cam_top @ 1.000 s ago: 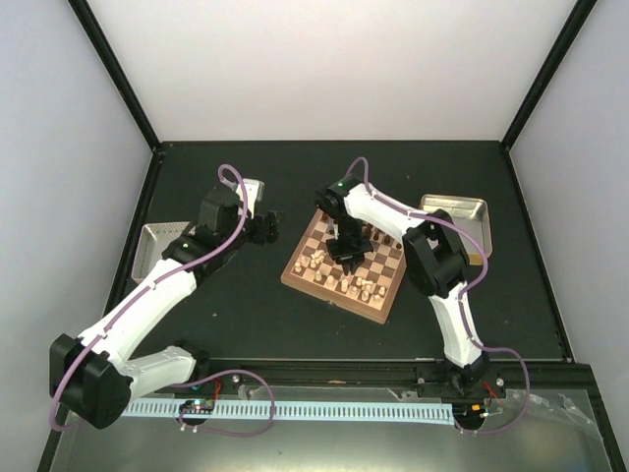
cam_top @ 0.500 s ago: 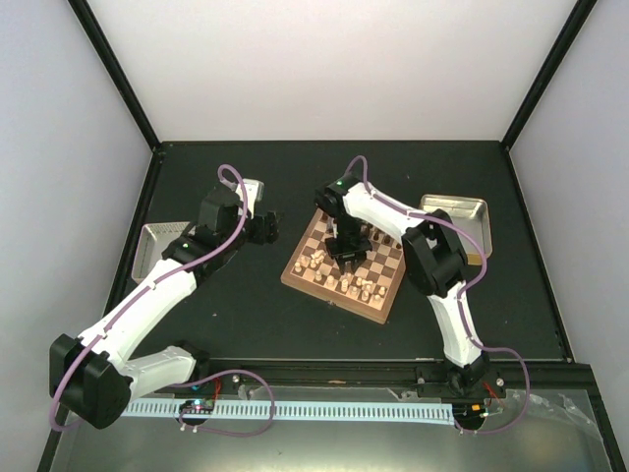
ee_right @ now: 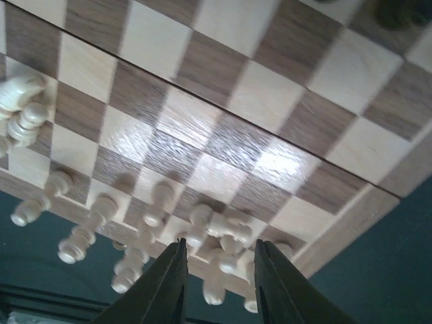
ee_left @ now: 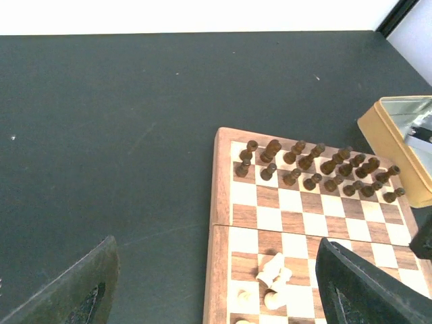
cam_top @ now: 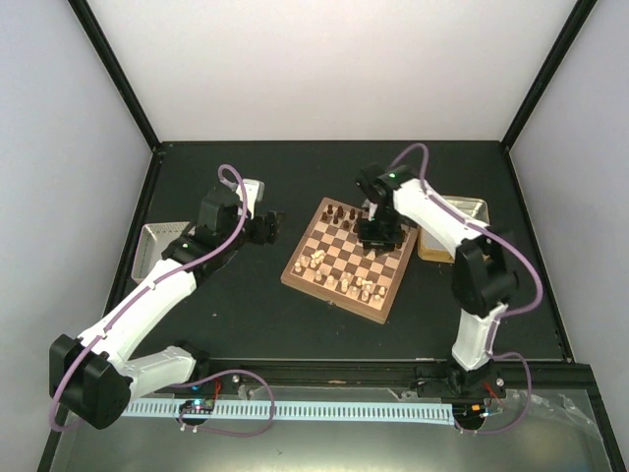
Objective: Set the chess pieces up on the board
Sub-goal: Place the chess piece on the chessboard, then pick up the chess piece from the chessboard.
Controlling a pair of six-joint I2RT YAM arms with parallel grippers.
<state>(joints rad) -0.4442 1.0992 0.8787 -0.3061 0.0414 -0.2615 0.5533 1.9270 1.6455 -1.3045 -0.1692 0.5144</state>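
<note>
Since the dark pieces (ee_left: pixel 317 169) stand in two rows along the board's (cam_top: pixel 346 252) upper edge while pale pieces (ee_left: pixel 273 280) lie toppled lower down, righting the pale ones looks like the step in hand. The right gripper (ee_right: pixel 218 248), fingers slightly apart and empty, hangs over the board's upper right and should drop straight onto one piece, pinching its stem without nudging neighbours. The left gripper (cam_top: pixel 267 225) sits wide apart, empty, left of the board.

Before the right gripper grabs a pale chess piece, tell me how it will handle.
The pale pieces are tall and slim on small bases, so a nudge would probably tip them; several already lie on their sides. Their round bodies would likely roll. They look wooden, so probably light and stiff; the glossy board may let them slide.
</note>
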